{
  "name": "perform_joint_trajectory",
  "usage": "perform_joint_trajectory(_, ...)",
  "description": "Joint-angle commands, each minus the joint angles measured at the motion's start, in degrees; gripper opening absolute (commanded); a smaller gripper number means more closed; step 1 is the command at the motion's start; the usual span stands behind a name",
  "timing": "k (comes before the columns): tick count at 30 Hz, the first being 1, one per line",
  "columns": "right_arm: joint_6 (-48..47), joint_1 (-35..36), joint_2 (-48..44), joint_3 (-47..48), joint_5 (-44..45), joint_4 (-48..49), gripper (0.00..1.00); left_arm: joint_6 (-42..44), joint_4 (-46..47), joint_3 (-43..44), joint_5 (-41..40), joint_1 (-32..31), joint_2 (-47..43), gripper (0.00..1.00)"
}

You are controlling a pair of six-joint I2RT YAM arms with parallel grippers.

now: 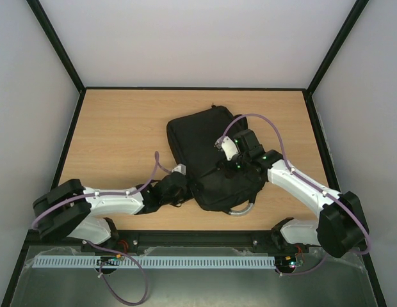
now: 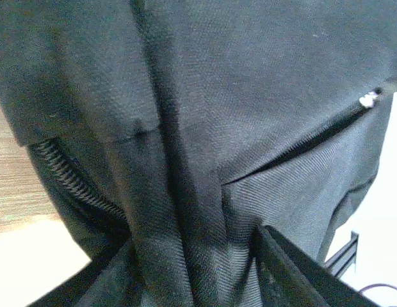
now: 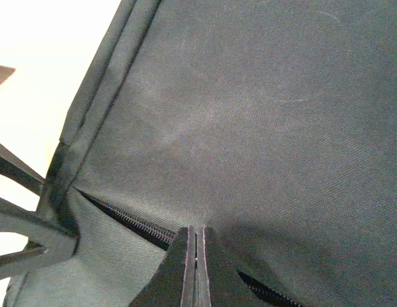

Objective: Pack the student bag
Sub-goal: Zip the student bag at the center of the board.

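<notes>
The student bag (image 1: 202, 137), a large black fabric backpack, lies in the middle of the table with its grey looped handle (image 1: 241, 210) toward the near edge. My left gripper (image 1: 178, 187) is at the bag's near left edge. In the left wrist view my left gripper (image 2: 192, 259) is closed round a thick fold of the bag's fabric (image 2: 250, 96). My right gripper (image 1: 235, 162) rests on top of the bag. In the right wrist view my right gripper (image 3: 196, 235) has its fingers pressed together, pinching the bag (image 3: 262, 109) at a partly open zip (image 3: 125, 219).
The wooden table (image 1: 115, 128) is walled by black-framed white panels at the back and sides. A perforated rail (image 1: 153, 262) runs along the near edge between the arm bases. Purple cables loop over both arms.
</notes>
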Motion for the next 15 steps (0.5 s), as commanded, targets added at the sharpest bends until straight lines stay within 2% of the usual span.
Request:
perform_joint_trajectory(1, -0.5, -0.4, -1.7, -0.5, -0.7, 0.9, 0.01, -2.5, 2.5, 0.8, 1.1, -0.5, 2.9, 0.39)
perform_joint_trajectory(5, -0.9, -1.1, -2.3, -0.3, 0.7, 0.4, 0.01, -2.2, 0.5, 0.6, -1.4, -0.5, 1.3, 0.14)
perform_joint_trajectory(9, -1.0, -4.1, -2.1, 0.6, 0.7, -0.8, 0.01, -1.4, -1.7, -0.4, -2.5, 0.0, -0.8, 0.03)
perform_joint_trajectory(15, -3.3, -9.6, -2.5, -0.2, 2.0, -1.9, 0.01, -1.9, -2.7, -2.8, -3.3, 0.5, -3.2, 0.02)
